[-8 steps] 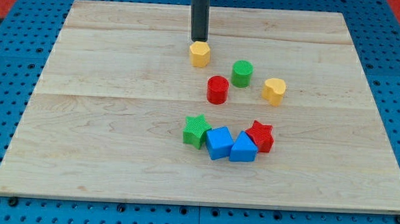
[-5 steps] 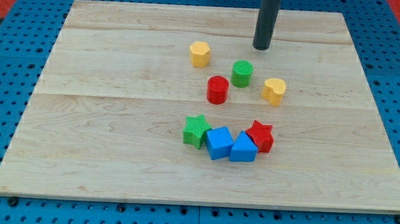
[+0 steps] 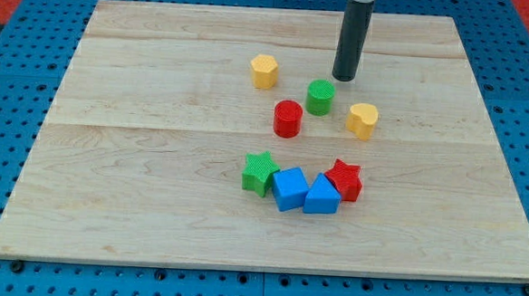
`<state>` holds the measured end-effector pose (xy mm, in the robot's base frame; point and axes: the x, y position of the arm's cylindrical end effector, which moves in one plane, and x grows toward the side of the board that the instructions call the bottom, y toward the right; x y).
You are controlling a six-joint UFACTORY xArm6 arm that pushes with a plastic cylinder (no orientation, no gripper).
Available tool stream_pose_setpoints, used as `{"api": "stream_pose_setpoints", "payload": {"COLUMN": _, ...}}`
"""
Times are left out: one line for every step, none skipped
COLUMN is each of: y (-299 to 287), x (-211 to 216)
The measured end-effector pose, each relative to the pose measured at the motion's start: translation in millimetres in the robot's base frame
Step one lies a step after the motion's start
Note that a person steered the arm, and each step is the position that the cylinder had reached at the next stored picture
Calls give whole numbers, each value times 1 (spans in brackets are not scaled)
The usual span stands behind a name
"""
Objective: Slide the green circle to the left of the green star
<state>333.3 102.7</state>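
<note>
The green circle (image 3: 320,96) stands on the wooden board, right of the red circle (image 3: 288,118). The green star (image 3: 260,173) lies lower down, left of the blue blocks. My tip (image 3: 343,79) rests on the board just above and right of the green circle, a small gap away from it.
A yellow hexagon (image 3: 264,71) lies upper left of the green circle. A yellow heart (image 3: 362,120) lies to its right. A blue cube (image 3: 290,188), a blue block (image 3: 322,195) and a red star (image 3: 344,180) sit right of the green star. The board's edge (image 3: 258,267) runs along the bottom.
My tip moved from above the yellow hexagon to the right, then down a little, closer to the green circle. No block has moved.
</note>
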Motion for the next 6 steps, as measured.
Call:
{"api": "stream_pose_setpoints", "payload": {"y": 0, "x": 2}}
{"api": "stream_pose_setpoints", "payload": {"y": -4, "x": 18}}
{"api": "stream_pose_setpoints", "payload": {"y": -23, "x": 47}}
{"api": "stream_pose_setpoints", "payload": {"y": -44, "x": 67}}
{"api": "stream_pose_setpoints", "payload": {"y": -45, "x": 70}}
{"api": "stream_pose_setpoints", "payload": {"y": -48, "x": 89}}
